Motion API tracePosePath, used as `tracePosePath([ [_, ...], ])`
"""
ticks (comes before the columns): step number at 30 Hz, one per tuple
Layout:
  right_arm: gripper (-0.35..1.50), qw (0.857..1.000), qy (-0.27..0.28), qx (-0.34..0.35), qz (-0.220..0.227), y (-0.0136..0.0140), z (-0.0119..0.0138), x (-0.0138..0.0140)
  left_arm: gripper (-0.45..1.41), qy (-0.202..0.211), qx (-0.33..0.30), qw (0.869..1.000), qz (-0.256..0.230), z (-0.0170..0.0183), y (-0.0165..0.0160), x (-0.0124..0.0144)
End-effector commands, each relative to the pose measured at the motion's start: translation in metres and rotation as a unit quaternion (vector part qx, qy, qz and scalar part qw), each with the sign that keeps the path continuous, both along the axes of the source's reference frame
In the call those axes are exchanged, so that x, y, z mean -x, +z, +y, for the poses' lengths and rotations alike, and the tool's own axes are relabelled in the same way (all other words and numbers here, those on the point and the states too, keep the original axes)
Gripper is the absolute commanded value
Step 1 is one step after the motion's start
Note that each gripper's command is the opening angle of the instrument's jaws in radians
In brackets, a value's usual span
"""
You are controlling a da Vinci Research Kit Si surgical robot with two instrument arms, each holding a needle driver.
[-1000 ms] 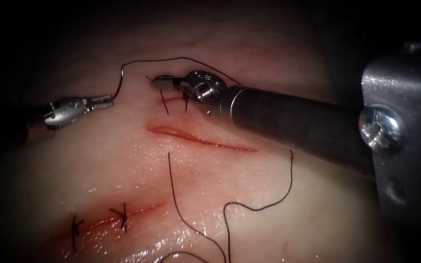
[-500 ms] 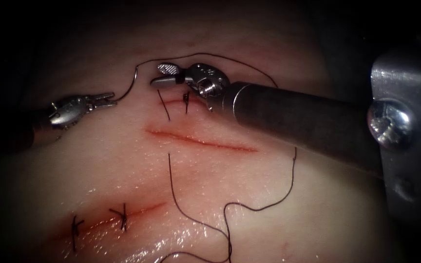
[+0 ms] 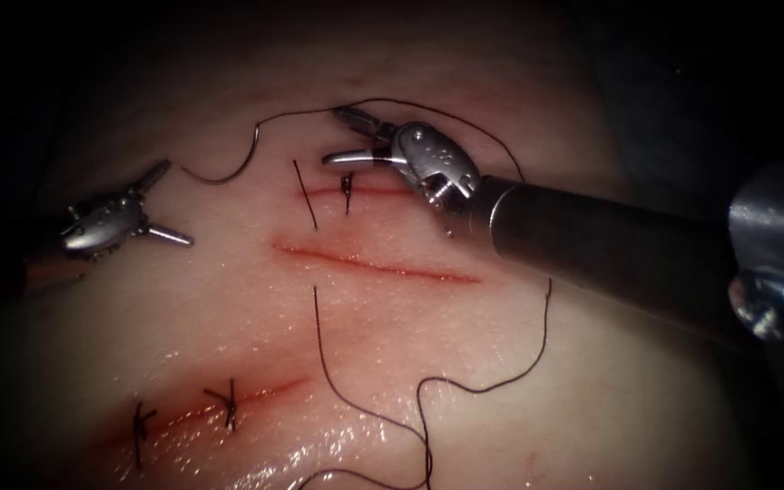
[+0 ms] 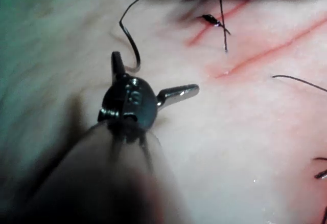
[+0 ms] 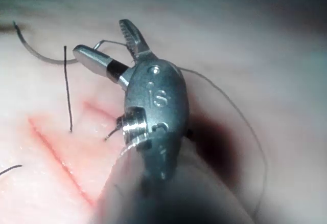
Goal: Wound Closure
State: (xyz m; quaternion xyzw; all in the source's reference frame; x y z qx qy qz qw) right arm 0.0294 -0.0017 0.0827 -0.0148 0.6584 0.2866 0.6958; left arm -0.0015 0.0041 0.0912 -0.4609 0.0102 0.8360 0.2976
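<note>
With both tools gaping and empty, the left tool [image 3: 142, 204] has let go of the needle, the right tool [image 3: 356, 138] straddles the thread beyond the far cut [image 3: 356, 189], and the needle lies free on the tissue.

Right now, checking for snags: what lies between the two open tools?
In the endoscope view, the curved needle with its thread lies on the tissue between the left tool and right tool; neither holds it.

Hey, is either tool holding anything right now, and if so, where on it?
Nothing is held. The left tool has its jaws spread wide beside the needle, which lies free on the tissue. The right tool is open around the thread.
</note>
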Motion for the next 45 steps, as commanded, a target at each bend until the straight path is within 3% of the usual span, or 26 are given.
tracePosePath([
  [1, 1.09, 1.0, -0.011, 0.004, -0.011, 0.0003, 0.0016, 0.0006, 0.59, 0.016, 0.016, 1.0, 0.002, -0.0001, 0.0001, 0.0009],
  [2, 1.16, 1.0, -0.023, -0.002, -0.017, 0.0, 0.0019, 0.0009, 0.42, 0.035, 0.032, 0.999, 0.002, -0.0006, -0.0004, 0.0015],
  [8, 1.25, 0.996, -0.076, -0.018, -0.04, -0.001, 0.0013, 0.0024, 0.05, 0.143, 0.087, 0.985, -0.035, -0.0043, -0.0016, 0.0062],
  [12, 1.21, 0.995, -0.092, -0.013, -0.04, -0.0014, 0.0001, 0.004, -0.05, 0.224, 0.137, 0.965, -0.028, -0.0072, -0.0019, 0.01],
  [18, 1.19, 0.994, -0.1, -0.011, -0.04, -0.0011, -0.0004, 0.0061, -0.01, 0.329, 0.176, 0.928, -0.005, -0.0106, -0.002, 0.0153],
  [27, 1.18, 0.994, -0.102, -0.002, -0.043, 0.0006, -0.0012, 0.0064, 0.04, 0.355, 0.2, 0.913, -0.029, -0.0124, -0.0036, 0.0185],
  [36, 1.18, 0.994, -0.104, 0.007, -0.045, 0.0017, -0.0017, 0.0069, 0.04, 0.404, 0.25, 0.878, -0.062, -0.0157, -0.007, 0.0201],
  [37, 1.18, 0.994, -0.104, 0.005, -0.044, 0.0018, -0.0018, 0.0069, 0.04, 0.398, 0.216, 0.889, -0.069, -0.0163, -0.0075, 0.0204],
  [40, 1.18, 0.994, -0.104, 0.001, -0.042, 0.0019, -0.002, 0.0069, 0.19, 0.356, 0.143, 0.923, -0.031, -0.0176, -0.0084, 0.0208],
  [45, 1.18, 0.994, -0.104, -0.001, -0.042, 0.002, -0.0022, 0.0068, 0.21, 0.312, 0.046, 0.948, -0.046, -0.0191, -0.0093, 0.0212],
])
